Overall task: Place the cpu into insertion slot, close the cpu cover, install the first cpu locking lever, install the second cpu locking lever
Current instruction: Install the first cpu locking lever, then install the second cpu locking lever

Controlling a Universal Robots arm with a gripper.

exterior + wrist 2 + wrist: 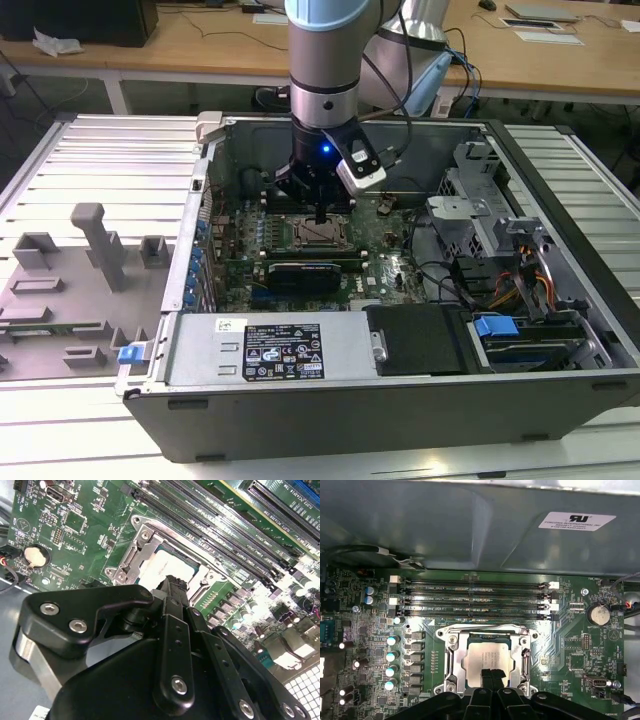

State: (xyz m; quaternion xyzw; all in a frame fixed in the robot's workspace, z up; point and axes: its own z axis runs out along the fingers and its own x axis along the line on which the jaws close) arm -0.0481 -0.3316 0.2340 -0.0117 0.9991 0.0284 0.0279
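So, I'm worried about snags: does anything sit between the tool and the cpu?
Nothing visible does. In the first wrist view the tool hangs directly over the cpu, whose metal top is bare inside the cpu cover.

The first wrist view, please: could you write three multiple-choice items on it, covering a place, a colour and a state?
1. Where is the cpu?
A. in the insertion slot
B. on a memory slot
C. between the fingers
2. What colour is the circuit board?
A. blue
B. red
C. green
3. How are the fingers?
A. spread wide
B. shut together
C. clamped on a cable

A: the cpu lies inside the insertion slot.
C: the circuit board is green.
B: the fingers sit side by side over the cpu, holding nothing.
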